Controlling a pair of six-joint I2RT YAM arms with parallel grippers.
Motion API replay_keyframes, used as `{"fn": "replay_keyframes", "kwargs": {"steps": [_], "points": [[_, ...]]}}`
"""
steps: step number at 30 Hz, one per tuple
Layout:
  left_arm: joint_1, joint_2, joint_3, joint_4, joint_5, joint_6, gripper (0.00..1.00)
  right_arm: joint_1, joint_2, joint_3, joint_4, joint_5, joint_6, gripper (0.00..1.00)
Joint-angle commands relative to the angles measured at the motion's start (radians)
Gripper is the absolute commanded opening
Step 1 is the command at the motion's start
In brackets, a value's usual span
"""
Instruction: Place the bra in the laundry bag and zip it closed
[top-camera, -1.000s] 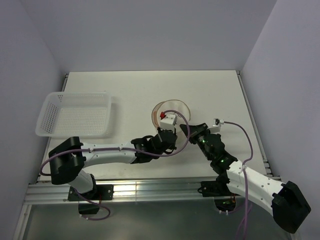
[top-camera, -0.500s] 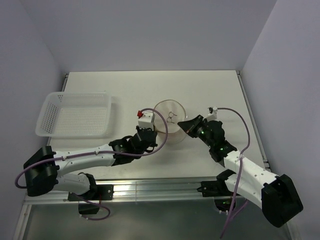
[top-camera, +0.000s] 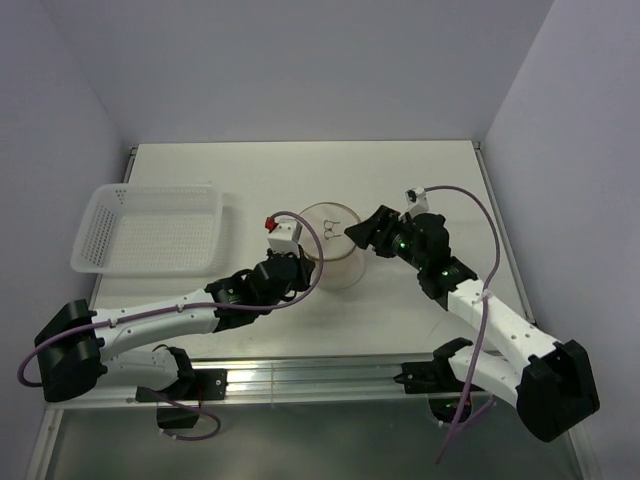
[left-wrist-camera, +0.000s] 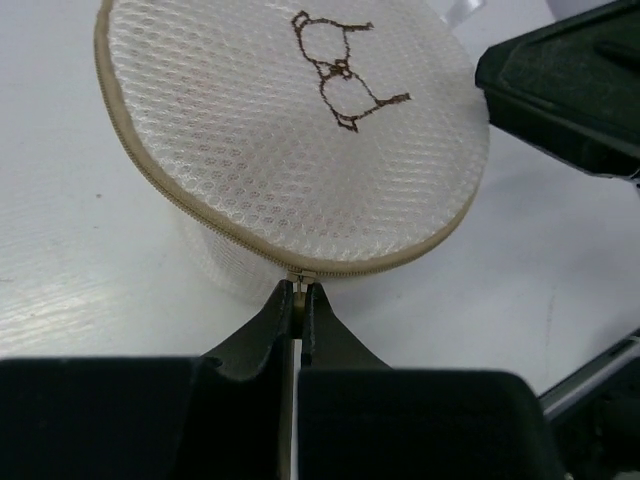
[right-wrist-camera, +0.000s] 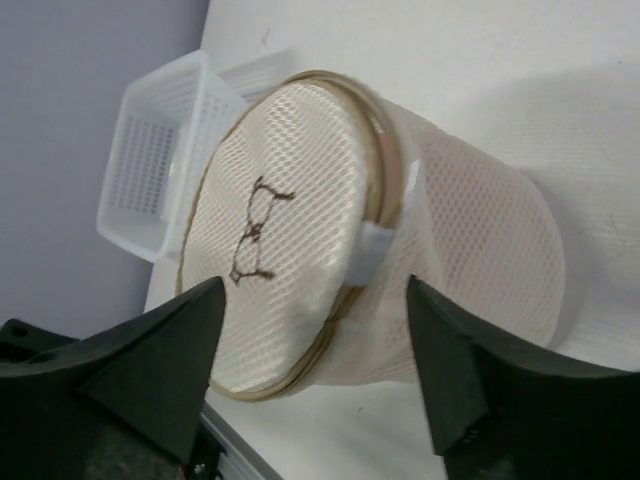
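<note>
The laundry bag is a round white mesh drum with a tan zip rim and a brown stitched mark, lying tilted mid-table. Its lid lies against the rim. My left gripper is shut on the small zip pull at the bag's near edge, and it shows from above at the bag's left side. My right gripper stands open, its fingers either side of the bag without touching it. From above it sits at the bag's right side. The bra is hidden from every view.
A white perforated basket stands at the table's left, and its corner also shows in the right wrist view. The right gripper's dark finger is close at the bag's right side. The table's near edge meets a metal rail.
The right gripper has gone from shut to open and let go of the bag. The left gripper, still shut on the zip pull, has drawn it round to the bag's left; the lid is down.
</note>
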Motion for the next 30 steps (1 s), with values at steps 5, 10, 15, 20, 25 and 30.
{"fn": "replay_keyframes", "kwargs": {"steps": [5,10,15,20,25,30], "points": [[-0.019,0.023,0.021,0.181,0.11,-0.07,0.0,-0.001,-0.327,-0.141,-0.1,0.044,0.04,0.87],[-0.053,0.082,0.06,0.245,0.134,-0.055,0.0,0.061,-0.405,-0.23,-0.019,-0.022,0.151,0.87],[-0.076,0.117,0.067,0.265,0.142,-0.064,0.0,0.115,-0.354,-0.218,0.08,-0.04,0.189,0.77],[-0.09,0.108,0.062,0.249,0.137,-0.058,0.0,0.115,-0.286,-0.238,0.163,-0.045,0.24,0.59],[-0.092,0.094,0.047,0.247,0.133,-0.047,0.0,0.115,-0.263,-0.245,0.164,-0.01,0.245,0.45],[-0.092,0.082,0.03,0.226,0.124,-0.046,0.0,0.115,-0.255,-0.235,0.139,0.012,0.229,0.19]]}}
